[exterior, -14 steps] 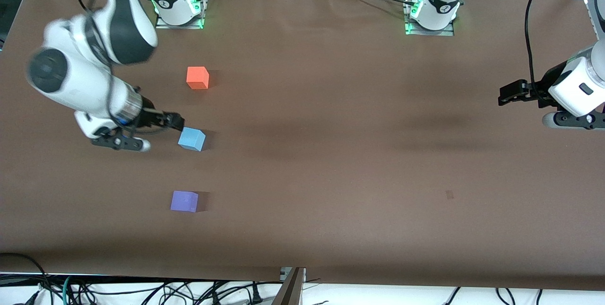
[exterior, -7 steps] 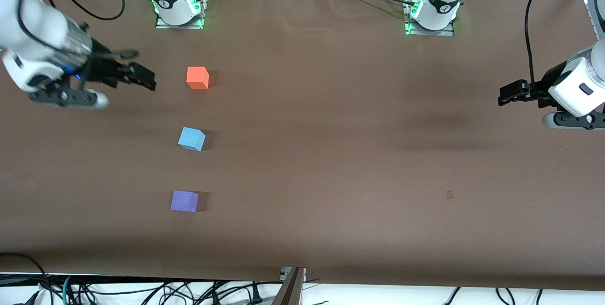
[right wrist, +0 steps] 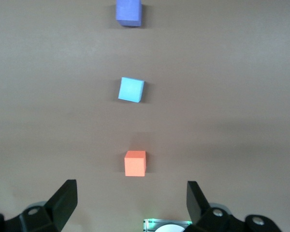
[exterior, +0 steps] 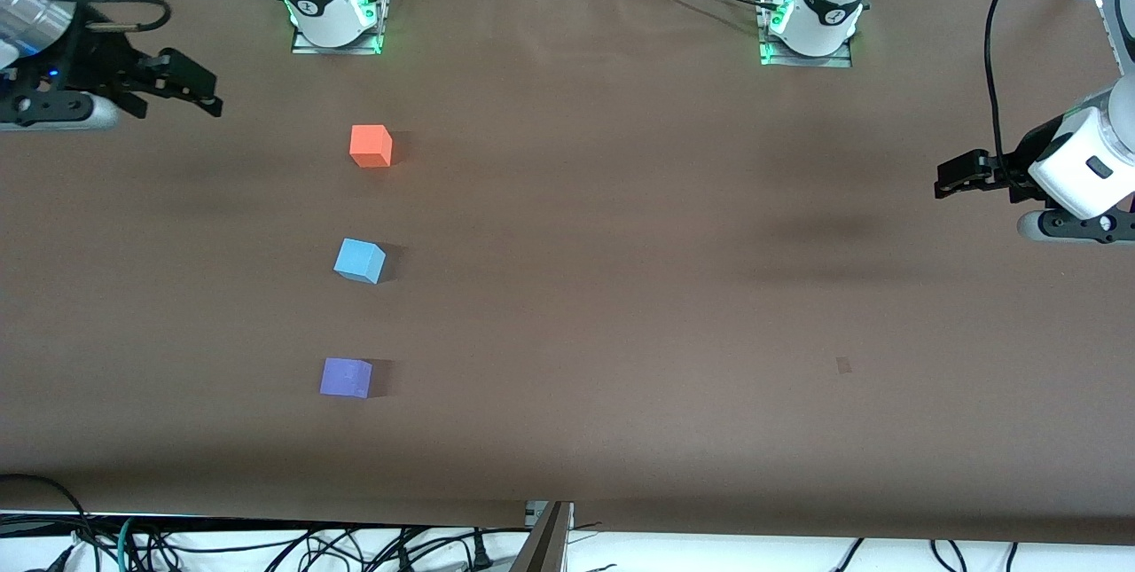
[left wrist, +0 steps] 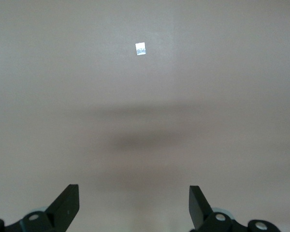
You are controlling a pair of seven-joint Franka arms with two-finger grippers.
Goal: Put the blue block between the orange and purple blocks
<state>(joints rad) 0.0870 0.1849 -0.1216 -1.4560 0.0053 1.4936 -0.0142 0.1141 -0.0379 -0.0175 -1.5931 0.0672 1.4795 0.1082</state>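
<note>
The blue block (exterior: 359,261) sits on the brown table, in a line with the other two cubes. The orange block (exterior: 371,146) is farther from the front camera than it and the purple block (exterior: 345,377) is nearer. My right gripper (exterior: 199,90) is open and empty, up over the table at the right arm's end, apart from all cubes. The right wrist view shows its open gripper (right wrist: 131,203) with the orange block (right wrist: 135,163), blue block (right wrist: 131,90) and purple block (right wrist: 129,12) in a row. My left gripper (exterior: 951,176) waits open and empty at the left arm's end; its wrist view (left wrist: 134,200) shows bare table.
The two arm bases (exterior: 332,4) (exterior: 811,13) stand along the table's back edge. A small pale mark (exterior: 843,365) lies on the table toward the left arm's end, also in the left wrist view (left wrist: 140,49). Cables hang at the front edge (exterior: 266,545).
My right gripper has left the blue block's side and moved up and away toward the right arm's end of the table. The three cubes and the left arm have not moved.
</note>
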